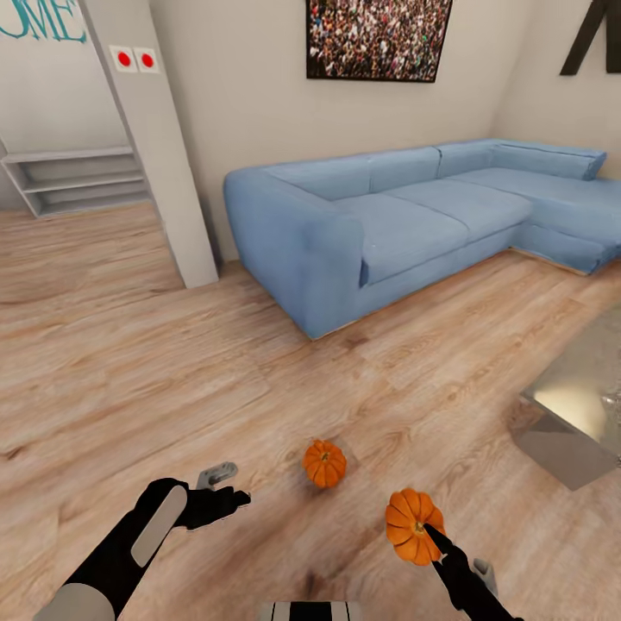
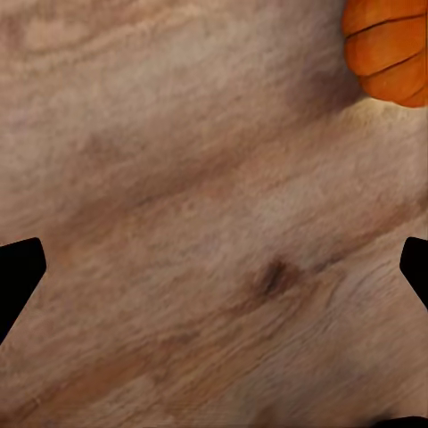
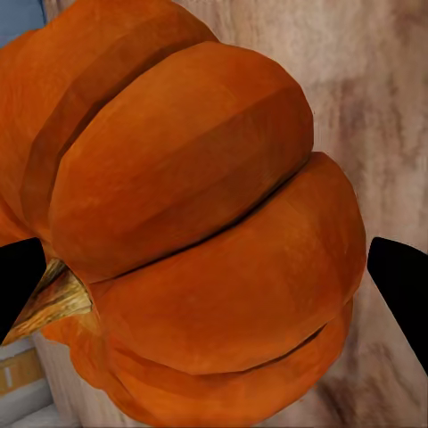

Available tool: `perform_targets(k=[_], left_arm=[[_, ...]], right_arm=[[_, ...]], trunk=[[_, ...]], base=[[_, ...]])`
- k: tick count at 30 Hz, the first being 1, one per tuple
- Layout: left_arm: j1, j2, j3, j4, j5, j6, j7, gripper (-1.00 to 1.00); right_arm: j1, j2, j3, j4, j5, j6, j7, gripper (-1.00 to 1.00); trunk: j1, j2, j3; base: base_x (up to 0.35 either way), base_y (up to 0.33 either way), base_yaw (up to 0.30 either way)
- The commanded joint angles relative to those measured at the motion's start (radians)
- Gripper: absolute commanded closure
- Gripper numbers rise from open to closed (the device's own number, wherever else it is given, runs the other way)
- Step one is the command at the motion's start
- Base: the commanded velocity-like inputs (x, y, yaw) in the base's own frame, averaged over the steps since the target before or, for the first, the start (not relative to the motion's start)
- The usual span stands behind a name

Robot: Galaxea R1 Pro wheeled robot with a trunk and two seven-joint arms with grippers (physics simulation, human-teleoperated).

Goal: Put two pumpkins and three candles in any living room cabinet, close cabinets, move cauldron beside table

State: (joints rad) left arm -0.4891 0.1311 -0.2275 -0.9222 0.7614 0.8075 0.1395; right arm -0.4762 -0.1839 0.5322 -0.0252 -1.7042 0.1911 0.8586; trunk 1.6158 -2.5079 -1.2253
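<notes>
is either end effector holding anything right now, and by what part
The right end effector holds a pumpkin by its ribbed sides, stem sideways. The left end effector is open and empty above the floor.

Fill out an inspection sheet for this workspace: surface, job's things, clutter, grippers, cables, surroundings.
Surface: light wood-plank floor.
Job's things: one pumpkin sits on the floor ahead; second pumpkin is between the right gripper's fingers, stem toward the camera. Candles, cabinet, cauldron: nothing seen.
Clutter: nothing seen.
Grippers: left gripper open, over bare floor, left of the floor pumpkin; right gripper closed on the second pumpkin.
Cables: nothing seen.
Surroundings: blue sectional sofa by the wall, framed picture above it, glossy low table to the right, white shelves far left.
</notes>
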Motion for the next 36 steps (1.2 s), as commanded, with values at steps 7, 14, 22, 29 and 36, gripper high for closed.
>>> perform_targets(k=[7,14,22,29,36], left_arm=[[0.000,0.001,-0.002,-0.001,0.010,0.009,0.009,-1.00],[0.000,0.001,0.001,-0.001,0.010,0.020,0.009,-1.00],[0.000,0.002,0.003,-0.002,0.010,0.021,0.009,-1.00],[0.000,0.002,0.004,-0.002,0.010,0.021,0.009,-1.00],[0.000,0.002,0.005,-0.001,0.010,0.021,0.009,-1.00]], right_arm=[[-0.001,0.001,0.005,0.001,-0.011,0.010,0.004,1.00],[-0.001,0.001,0.005,0.001,-0.011,0.010,0.005,1.00],[-0.001,0.001,0.005,0.001,-0.011,0.010,0.005,1.00],[-0.001,0.001,0.005,0.001,-0.011,0.010,0.005,1.00],[-0.001,0.004,0.005,0.001,-0.011,0.010,0.001,1.00]], trunk=[[0.000,0.000,0.003],[0.000,0.000,0.008],[0.000,0.000,0.013],[0.000,0.000,0.018],[0.000,0.000,0.023]], base=[[0.141,0.279,-0.277],[0.069,0.103,-0.277],[0.003,0.005,-0.277],[0.000,0.000,-0.276],[0.019,0.095,-0.276]])
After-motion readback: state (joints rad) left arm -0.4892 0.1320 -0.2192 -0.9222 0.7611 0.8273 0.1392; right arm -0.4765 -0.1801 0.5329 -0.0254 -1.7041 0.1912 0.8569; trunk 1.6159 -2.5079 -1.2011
